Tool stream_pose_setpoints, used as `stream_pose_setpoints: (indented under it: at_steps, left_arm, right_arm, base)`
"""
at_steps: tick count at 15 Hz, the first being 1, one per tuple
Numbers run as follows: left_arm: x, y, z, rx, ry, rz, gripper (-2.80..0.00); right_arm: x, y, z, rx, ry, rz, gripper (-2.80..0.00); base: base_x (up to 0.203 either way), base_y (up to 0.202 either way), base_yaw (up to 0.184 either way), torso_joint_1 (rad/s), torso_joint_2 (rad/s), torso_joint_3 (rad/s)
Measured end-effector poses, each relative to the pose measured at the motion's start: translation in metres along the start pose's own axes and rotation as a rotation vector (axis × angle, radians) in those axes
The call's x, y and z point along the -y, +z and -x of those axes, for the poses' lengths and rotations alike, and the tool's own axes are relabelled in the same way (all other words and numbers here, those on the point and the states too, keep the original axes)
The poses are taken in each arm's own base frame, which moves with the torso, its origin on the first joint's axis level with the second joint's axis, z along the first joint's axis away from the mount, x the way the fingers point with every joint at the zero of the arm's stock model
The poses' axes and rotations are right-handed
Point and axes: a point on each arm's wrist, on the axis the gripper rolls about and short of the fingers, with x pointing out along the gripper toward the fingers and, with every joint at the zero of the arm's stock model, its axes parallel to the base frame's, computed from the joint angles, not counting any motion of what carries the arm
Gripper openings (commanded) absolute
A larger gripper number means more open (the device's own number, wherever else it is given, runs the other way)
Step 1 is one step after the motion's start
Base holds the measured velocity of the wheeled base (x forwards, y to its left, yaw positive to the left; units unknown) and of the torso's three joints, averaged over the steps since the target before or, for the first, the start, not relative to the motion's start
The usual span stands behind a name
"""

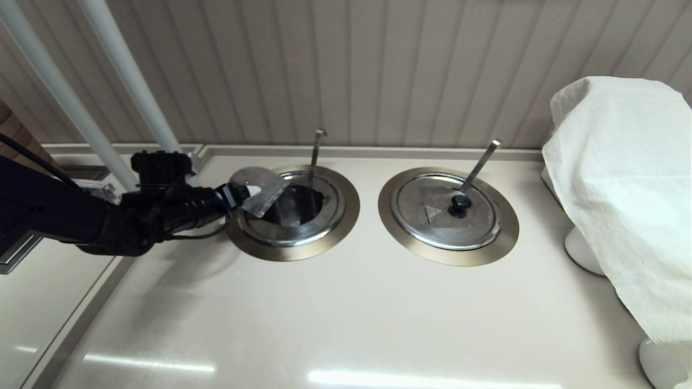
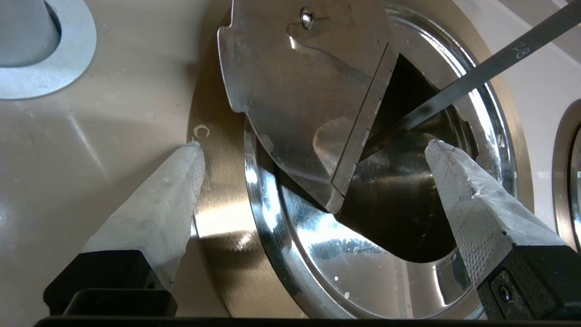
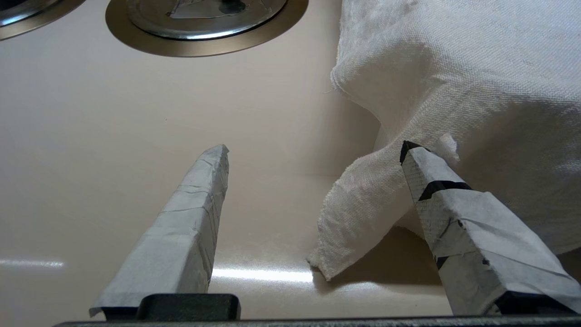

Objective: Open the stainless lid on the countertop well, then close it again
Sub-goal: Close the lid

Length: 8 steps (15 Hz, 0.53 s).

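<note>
The countertop well (image 1: 346, 216) with the hook-tipped ladle handle (image 1: 315, 156) is the left one of two. The stainless lid's folding half (image 1: 259, 189) stands raised and tilted, its underside and a rivet facing the left wrist camera (image 2: 299, 100). The black knob is hidden behind it. The lid's fixed half (image 2: 363, 263) still lies flat, and the dark pot interior shows beside the ladle handle (image 2: 494, 63). My left gripper (image 1: 246, 197) is open at the well's left rim (image 2: 218, 190), its fingers (image 2: 181, 190) wide apart and holding nothing. My right gripper (image 3: 314, 146) is open above bare counter.
The twin well's lid (image 1: 446, 208) is shut, with a black knob (image 1: 460, 202) and a straight ladle handle (image 1: 481, 162). A white cloth (image 1: 621, 189) covers something at the right and hangs beside my right fingers (image 3: 454, 68). White poles (image 1: 130, 75) stand at back left.
</note>
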Motion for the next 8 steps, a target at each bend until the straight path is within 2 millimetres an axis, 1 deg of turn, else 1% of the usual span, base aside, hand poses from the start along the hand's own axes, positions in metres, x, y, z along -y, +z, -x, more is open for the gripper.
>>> stream_pose_setpoints:
  at_steps: [4,8]
  left_arm:
    - [0.0043,0.0082,0.0006,0.110,-0.066,0.055,0.00]
    - [0.0041,0.0064,0.0010,0.108,-0.070,0.060,0.00]
  right_arm:
    - [0.0000,0.0000,0.0000,0.000,0.000,0.000,0.00]
    - [0.0000,0.0000,0.0000,0.000,0.000,-0.001,0.00]
  base:
    - [0.000,0.000,0.000,0.000,0.00,0.000]
    - [0.000,0.000,0.000,0.000,0.00,0.000]
